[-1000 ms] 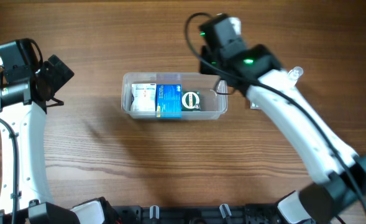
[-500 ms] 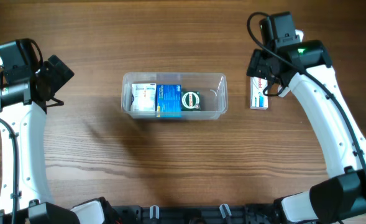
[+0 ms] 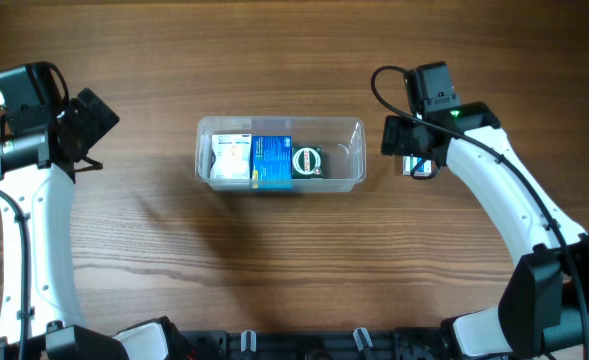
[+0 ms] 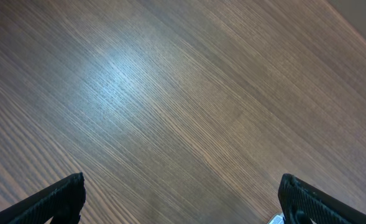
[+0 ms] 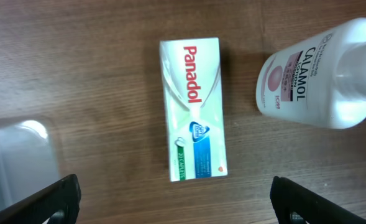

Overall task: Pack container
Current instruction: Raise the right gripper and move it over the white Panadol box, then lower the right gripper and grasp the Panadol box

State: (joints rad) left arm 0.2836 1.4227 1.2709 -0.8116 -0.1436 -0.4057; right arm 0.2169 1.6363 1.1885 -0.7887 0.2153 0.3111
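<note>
Clear plastic container [image 3: 346, 158] mid-frame, part-filled; right end effector [image 5: 173, 202], fingers apart, hovers over Panadol box [image 5: 193, 109] at right, left end effector [image 4: 179, 199] apart upper left; likely next: descend, clamp box, carry to container.

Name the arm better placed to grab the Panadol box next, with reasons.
Right. The right gripper hangs open directly above the Panadol box, beside the Calamol lotion bottle, just right of the container. The left gripper sits far across the table, over bare wood.
</note>
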